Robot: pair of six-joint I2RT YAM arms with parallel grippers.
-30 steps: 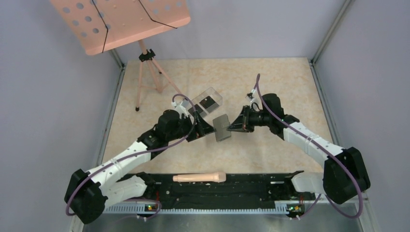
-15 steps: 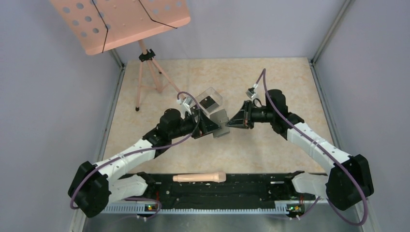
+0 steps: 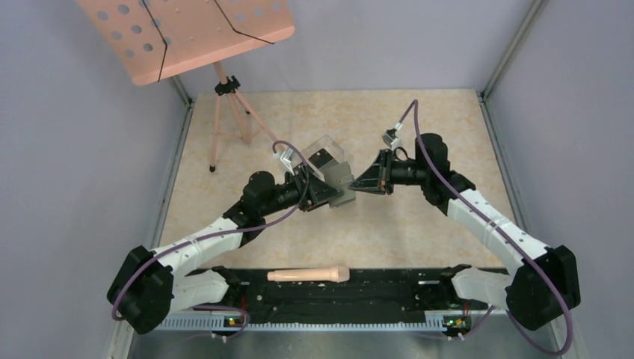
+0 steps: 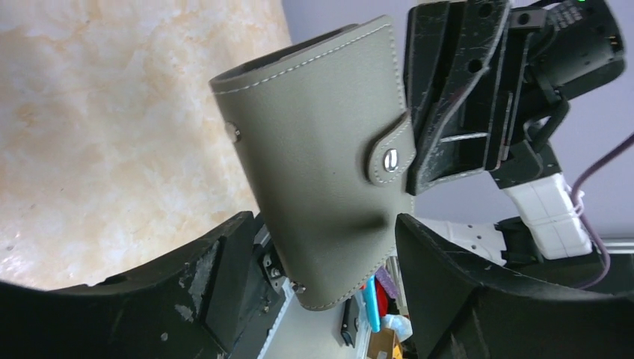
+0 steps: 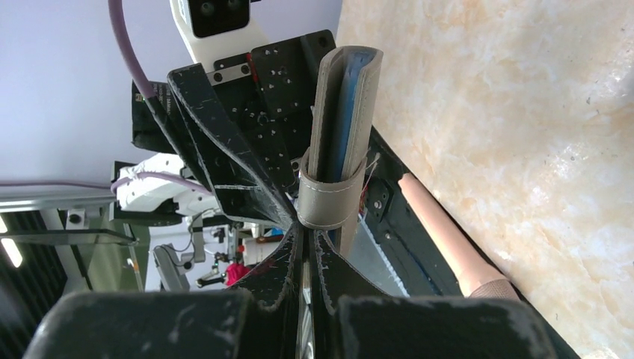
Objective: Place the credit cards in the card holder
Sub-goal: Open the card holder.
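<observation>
Beige marbled counter [image 3: 419, 224] lies below; the card holder [image 3: 340, 182] hangs above it, folded shut, between the open left jaws, while the right jaws press together at its snap tab [image 4: 385, 153]. Just behind, a clear box [image 3: 331, 148] holds a black credit card [image 3: 322, 159].

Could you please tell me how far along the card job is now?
Done: no card visibly inserted; a black card lies in the clear box. In hand: the left end effector closes around the card holder, the right end effector pinches its snapped tab. Left: open it, fetch cards, slot them in.
</observation>
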